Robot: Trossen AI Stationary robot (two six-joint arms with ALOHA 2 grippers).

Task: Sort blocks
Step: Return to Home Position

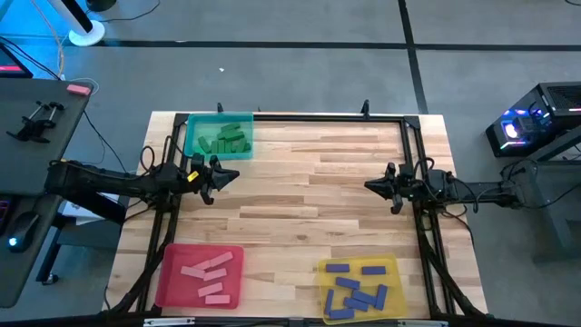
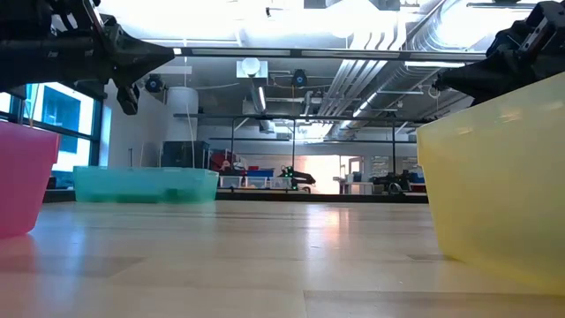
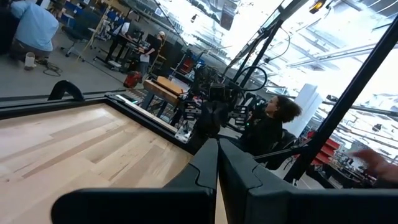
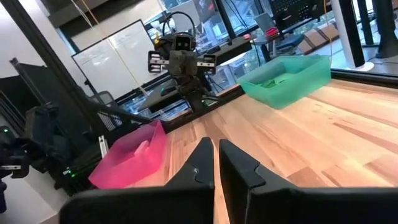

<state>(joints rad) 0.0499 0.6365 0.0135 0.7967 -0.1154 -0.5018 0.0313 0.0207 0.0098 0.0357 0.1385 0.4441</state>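
Blocks lie by colour: green blocks (image 1: 222,143) in green tray (image 1: 191,136) at table's (image 1: 309,182) top-left corner in high view, pink blocks (image 1: 207,277) in red tray (image 1: 168,272) bottom-left, blue blocks (image 1: 357,289) in yellow tray (image 1: 392,272) bottom-right. No block shows on bare wood btwn trays. L gripper (image 1: 227,175) hangs just beside green tray, off table, pointing to centre; wrist view shows its fingers pressed together, holding nothing. R gripper (image 1: 370,185) hangs at mid right side, facing L, well apart; fingers fully shut, nothing btwn them.
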